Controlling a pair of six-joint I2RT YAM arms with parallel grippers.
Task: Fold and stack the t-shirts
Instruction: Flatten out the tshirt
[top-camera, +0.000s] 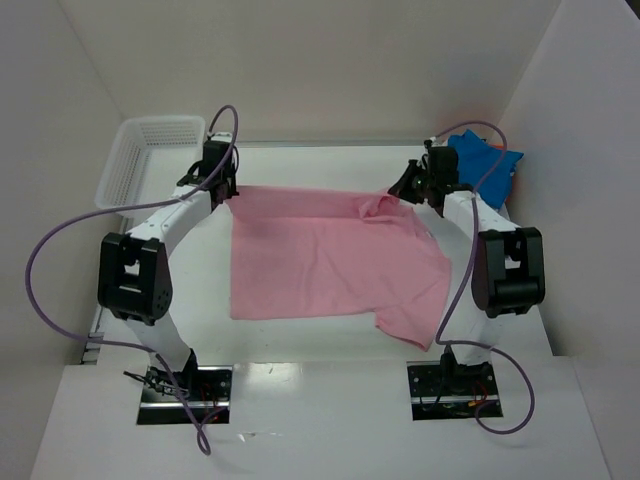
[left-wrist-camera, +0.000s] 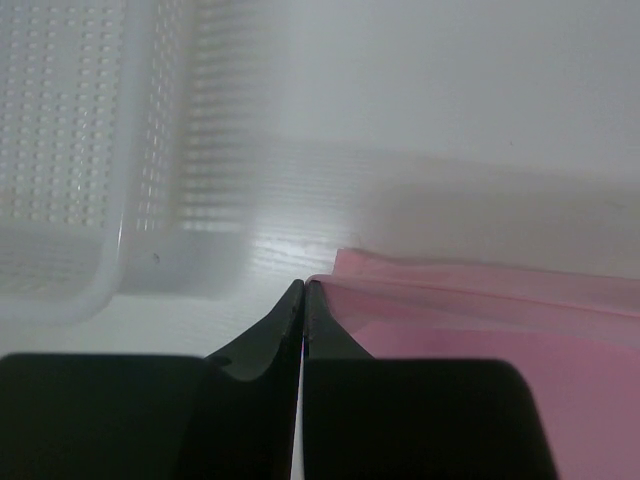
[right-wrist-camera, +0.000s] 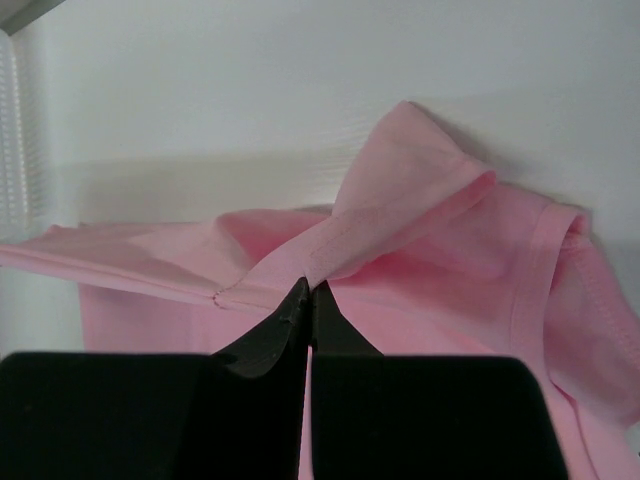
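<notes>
I'm holding the pink shirt (top-camera: 320, 265) spread across the middle of the frame. Its far edge is stretching between my left gripper (left-wrist-camera: 303, 295), jaws pressed shut on just the corner, and my right gripper (right-wrist-camera: 308, 290), jaws pinching shut on a seam where the cloth is bunching up. I'm judging the left hold thin: pulling tighter could slip the corner free near the basket (top-camera: 150, 150) at upper left, and the bunching is risking a crooked fold.

Bright, even light is thrown from above, and soft shadows are cast behind the pink t-shirt (right-wrist-camera: 420, 230). The white mesh basket (left-wrist-camera: 80, 150) is rendered hazy, perhaps overexposed. The left gripper (left-wrist-camera: 303, 288) is shown as a dark, unfocused shape.
</notes>
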